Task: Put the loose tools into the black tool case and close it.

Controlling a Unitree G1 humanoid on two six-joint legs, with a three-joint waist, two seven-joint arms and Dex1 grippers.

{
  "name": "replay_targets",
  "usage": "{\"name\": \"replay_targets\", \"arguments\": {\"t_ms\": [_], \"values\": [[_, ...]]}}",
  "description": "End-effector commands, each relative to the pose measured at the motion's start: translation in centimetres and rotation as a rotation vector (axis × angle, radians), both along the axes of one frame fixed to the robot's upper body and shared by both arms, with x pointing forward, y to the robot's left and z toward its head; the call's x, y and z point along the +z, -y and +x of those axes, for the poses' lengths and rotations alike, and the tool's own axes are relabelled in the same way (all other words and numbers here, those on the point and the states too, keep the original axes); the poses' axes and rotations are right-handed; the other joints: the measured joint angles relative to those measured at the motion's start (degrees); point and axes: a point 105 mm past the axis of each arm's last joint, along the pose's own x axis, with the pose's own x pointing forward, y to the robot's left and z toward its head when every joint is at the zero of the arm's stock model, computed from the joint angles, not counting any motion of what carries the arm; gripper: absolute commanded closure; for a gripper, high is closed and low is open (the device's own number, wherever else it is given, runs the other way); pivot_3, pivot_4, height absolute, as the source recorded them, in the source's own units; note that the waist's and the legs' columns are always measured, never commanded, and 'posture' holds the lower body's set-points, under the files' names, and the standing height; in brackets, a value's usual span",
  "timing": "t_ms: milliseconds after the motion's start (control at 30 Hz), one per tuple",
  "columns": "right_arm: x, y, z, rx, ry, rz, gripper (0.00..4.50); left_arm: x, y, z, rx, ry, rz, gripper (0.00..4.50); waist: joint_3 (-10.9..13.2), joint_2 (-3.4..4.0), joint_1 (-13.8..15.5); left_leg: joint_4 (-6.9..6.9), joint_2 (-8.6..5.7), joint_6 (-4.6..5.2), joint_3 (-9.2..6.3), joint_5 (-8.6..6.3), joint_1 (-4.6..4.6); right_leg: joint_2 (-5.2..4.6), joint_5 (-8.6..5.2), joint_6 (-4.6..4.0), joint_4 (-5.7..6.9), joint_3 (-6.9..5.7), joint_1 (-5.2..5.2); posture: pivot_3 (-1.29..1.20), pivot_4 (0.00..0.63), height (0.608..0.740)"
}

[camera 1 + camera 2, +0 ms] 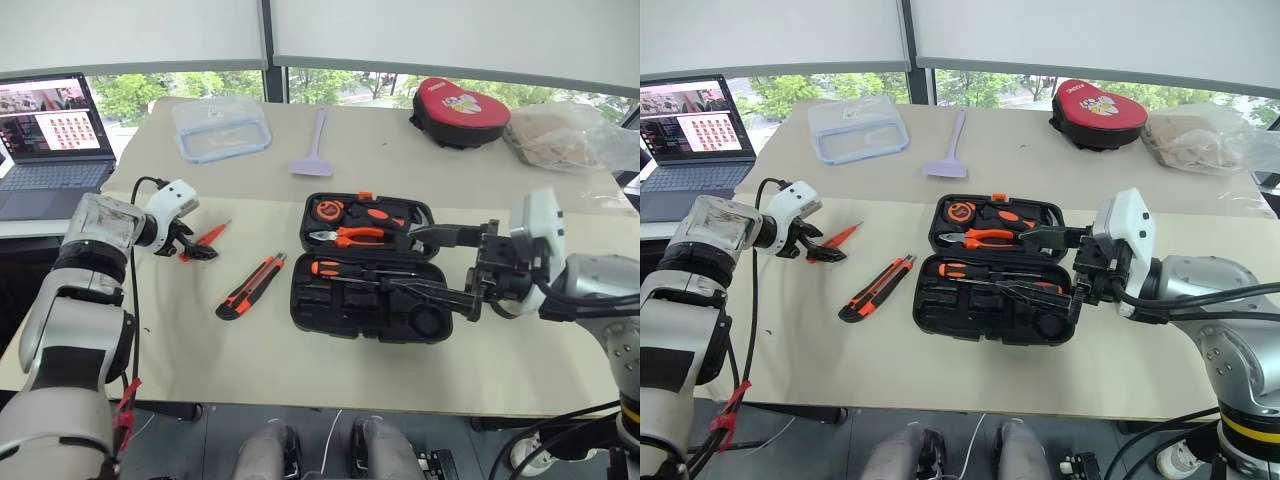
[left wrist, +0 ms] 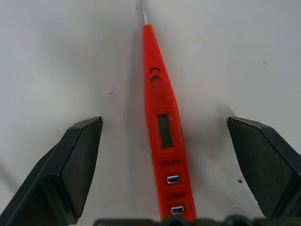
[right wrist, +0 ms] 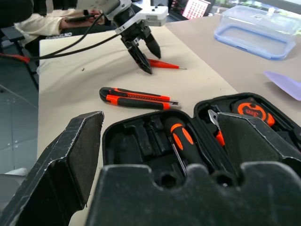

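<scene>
- Beige counter (image 1: 250, 360) carries the black moulded-plastic hinged tool case (image 1: 365, 268), which lies open near the middle, both halves flat.
- Inside the case, a round orange-and-black tape measure (image 1: 326, 210) and orange-handled pliers (image 1: 350, 237) sit in the far half; a black-and-orange-handled screwdriver (image 1: 335, 268) rests in a slot of the near half.
- An orange-and-black utility knife (image 1: 251, 285) lies loose on the counter just left of the case, apart from it.
- A slim orange tester screwdriver (image 2: 162, 127) lies further left, flat on the counter, its metal tip pointing away from the left wrist camera.
- The left tool (image 1: 196, 246) is lowered over this screwdriver with its black fingers (image 2: 70, 165) spread wide, one on each side of the orange handle and not touching it; it grips nothing.
- The right tool (image 1: 1055, 265) hangs over the right end of the case, its two black fingers (image 3: 66, 165) spread apart and empty.
- Along the far side of the counter lie a clear plastic lidded box (image 1: 221, 128), a lilac spatula (image 1: 314, 150), a red-and-black round pouch (image 1: 459, 110) and a crumpled clear bag (image 1: 570, 135).
- An open laptop (image 1: 50, 140) stands beyond the counter's left edge.
- A person's sleeve and hand (image 3: 56, 21) show past the far end of the counter in the right wrist view.
</scene>
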Motion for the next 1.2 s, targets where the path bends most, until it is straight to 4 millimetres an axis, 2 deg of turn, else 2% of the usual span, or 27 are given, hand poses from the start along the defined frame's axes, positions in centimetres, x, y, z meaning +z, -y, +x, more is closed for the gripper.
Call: {"name": "replay_targets", "arguments": {"t_ms": [33, 133, 267, 300, 367, 433, 500, 533, 633, 733, 767, 933, 1200], "values": [[1.4, 0.5, -0.7, -0.037, 0.064, 0.005, 0.0, -0.6, -0.9, -0.4, 0.005, -0.041, 0.052, 1.35, 0.0, 0.0, -0.1, 0.02, 0.02, 0.0, -0.01, 0.0, 0.03, -0.01, 0.0, 0.0, 0.03, 0.03, 0.0, 0.0, 0.15, 0.731], [1.3, 1.1, -0.8, -0.075, 0.06, -0.001, 0.0, 0.0, -0.7, -0.3, -0.009, -0.031, 0.019, 2.36, 0.0, -0.02, -0.1, 0.03, 0.07, 0.0, -0.02, 0.0, 0.09, -0.01, 0.01, -0.02, 0.11, 0.12, 0.0, 0.0, 0.15, 0.731], [0.5, 2.4, -1.3, -0.126, 0.013, -0.023, 0.0, 2.6, 0.5, 0.0, -0.084, 0.039, -0.071, 3.96, 0.0, -0.07, -0.1, 0.07, 0.07, 0.01, -0.01, 0.0, 0.01, -0.01, 0.01, -0.03, 0.15, 0.14, -0.06, 0.0, 0.15, 0.731], [0.3, 2.6, -1.5, -0.129, 0.0, -0.026, 0.0, 3.1, 0.8, 0.0, -0.099, 0.054, -0.083, 4.09, 0.1, -0.13, 0.0, 0.07, 0.07, 0.02, -0.02, 0.0, 0.0, -0.01, 0.01, -0.03, 0.14, 0.14, -0.07, 0.0, 0.15, 0.731], [-0.3, 3.2, -2.3, -0.132, -0.044, -0.054, 0.0, 5.0, 2.7, -0.2, -0.219, 0.071, -0.13, 4.09, 0.1, -0.26, 0.1, 0.14, 0.07, 0.02, -0.04, -0.01, -0.06, -0.01, 0.01, -0.03, 0.15, 0.1, -0.09, 0.0, 0.15, 0.731], [-0.8, 3.7, -3.3, -0.126, -0.092, -0.069, 0.0, 7.3, 6.2, -1.2, -0.438, 0.084, -0.166, 4.09, 0.2, -0.38, 0.8, 0.27, 0.08, 0.04, -0.12, -0.01, -0.22, 0.0, 0.01, -0.03, 0.18, 0.04, -0.13, 0.0, 0.15, 0.731], [-1.2, 4.4, -4.0, -0.135, -0.123, -0.088, 0.0, 8.4, 10.0, -2.6, -0.645, 0.093, -0.136, 4.09, 0.2, -0.43, 1.4, 0.53, 0.14, 0.1, -0.25, -0.05, -0.44, 0.01, 0.01, -0.03, 0.18, -0.12, -0.15, 0.0, 0.15, 0.731], [-1.4, 4.6, -4.1, -0.143, -0.126, -0.102, 0.0, 8.4, 11.6, -3.4, -0.726, 0.076, -0.107, 4.09, 0.2, -0.42, 1.5, 0.62, 0.1, 0.18, -0.28, -0.1, -0.44, -0.04, 0.03, 0.0, 0.15, -0.1, -0.05, 0.0, 0.15, 0.731], [-1.8, 4.9, -4.2, -0.156, -0.126, -0.119, 0.0, 8.1, 13.9, -5.1, -0.841, 0.05, -0.074, 4.09, 0.2, -0.43, 1.5, 0.67, 0.08, 0.26, -0.3, -0.14, -0.4, -0.06, 0.08, 0.07, 0.08, -0.05, 0.07, 0.0, 0.15, 0.731], [-2.3, 4.9, -4.0, -0.17, -0.131, -0.11, 0.0, 7.2, 19.4, -7.0, -0.991, 0.038, -0.075, 4.09, 0.2, -0.42, 0.9, 0.65, 0.07, 0.27, -0.28, -0.15, -0.29, 0.0, 0.09, 0.11, 0.14, 0.18, 0.06, 0.0, 0.15, 0.731], [-2.4, 4.8, -3.9, -0.172, -0.128, -0.107, 0.0, 6.6, 20.7, -7.4, -1.012, 0.016, -0.071, 4.09, 0.2, -0.42, 0.9, 0.66, 0.08, 0.27, -0.29, -0.15, -0.29, 0.02, 0.08, 0.11, 0.17, 0.18, 0.06, 0.0, 0.15, 0.731], [-2.5, 4.5, -3.3, -0.178, -0.111, -0.093, 0.0, 4.2, 22.6, -7.7, -1.007, -0.028, -0.009, 4.09, 0.2, -0.42, 0.4, 0.66, 0.06, 0.28, -0.24, -0.14, -0.28, 0.07, 0.08, 0.12, 0.18, 0.29, 0.0, 0.0, 0.15, 0.731], [-2.8, 4.0, -2.5, -0.197, -0.085, -0.06, 0.0, 1.0, 23.3, -7.2, -0.954, -0.106, 0.047, 4.09, 0.2, -0.41, 1.1, 0.64, 0.04, 0.26, -0.27, -0.12, -0.27, 0.03, 0.07, 0.1, 0.21, 0.3, -0.01, 0.0, 0.15, 0.731]]}}
